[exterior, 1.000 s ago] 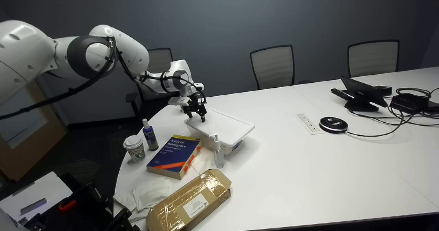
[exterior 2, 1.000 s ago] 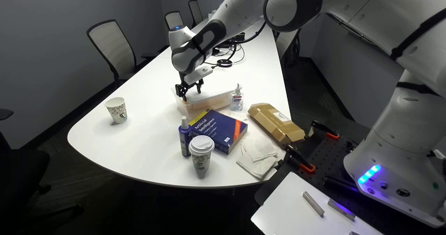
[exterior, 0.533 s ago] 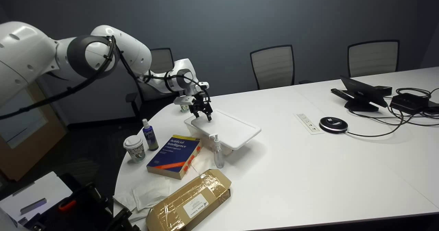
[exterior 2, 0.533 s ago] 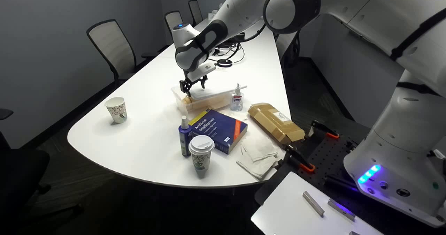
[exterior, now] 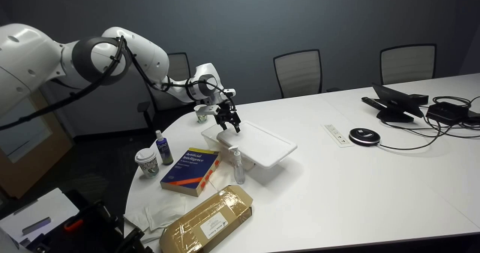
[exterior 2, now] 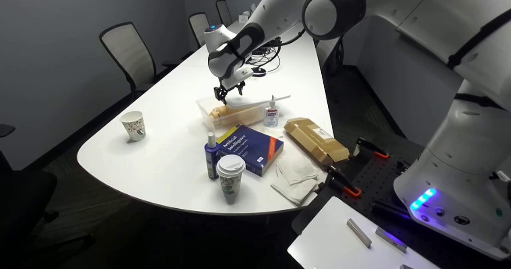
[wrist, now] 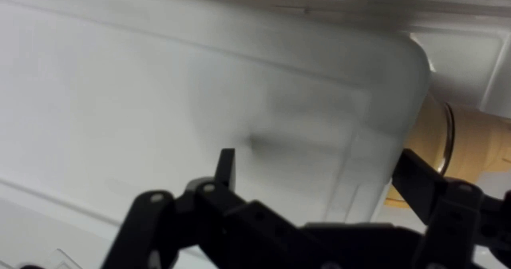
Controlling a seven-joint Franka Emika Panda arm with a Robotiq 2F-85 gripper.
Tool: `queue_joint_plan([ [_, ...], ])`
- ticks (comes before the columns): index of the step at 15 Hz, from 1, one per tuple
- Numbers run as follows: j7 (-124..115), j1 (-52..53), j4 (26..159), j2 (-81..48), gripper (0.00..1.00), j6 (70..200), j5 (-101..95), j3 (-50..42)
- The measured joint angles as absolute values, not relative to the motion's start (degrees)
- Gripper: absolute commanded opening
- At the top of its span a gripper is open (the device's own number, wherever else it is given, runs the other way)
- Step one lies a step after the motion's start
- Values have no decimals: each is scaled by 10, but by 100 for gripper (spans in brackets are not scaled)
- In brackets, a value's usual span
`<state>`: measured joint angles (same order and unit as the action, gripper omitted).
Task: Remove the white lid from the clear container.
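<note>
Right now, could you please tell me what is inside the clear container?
A tan, rounded item lies in the clear container, visible at the container's uncovered end; the white lid hides the rest from above.

In an exterior view, the container (exterior 2: pixel 244 118) sits on the table (exterior 2: pixel 159 171), with contents (exterior 2: pixel 222 111) inside showing at its left end. The lid (exterior: pixel 258 144) extends over the rest and juts past the right end in both exterior views. The gripper (exterior 2: pixel 232 97) is at the lid's left end. Just beside the container's right end stands the pump bottle (exterior 2: pixel 271 115). Before the container lies the book (exterior 2: pixel 251 147); the spray bottle (exterior 2: pixel 211 159) stands left of it, one cup (exterior 2: pixel 230 179) before both, another cup (exterior 2: pixel 135 127) well to the left. Right of the book lie the box (exterior 2: pixel 313 139) and, before it, the napkins (exterior 2: pixel 295 177).
</note>
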<state>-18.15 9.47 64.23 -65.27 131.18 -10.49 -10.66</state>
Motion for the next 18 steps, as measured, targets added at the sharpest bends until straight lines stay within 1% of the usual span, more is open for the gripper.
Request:
queue_joint_plan([
  [11, -245, 99, 668, -649, 100, 1304, -120, -153],
  [18, -295, 108, 724, -621, 100, 1302, -134, -173],
])
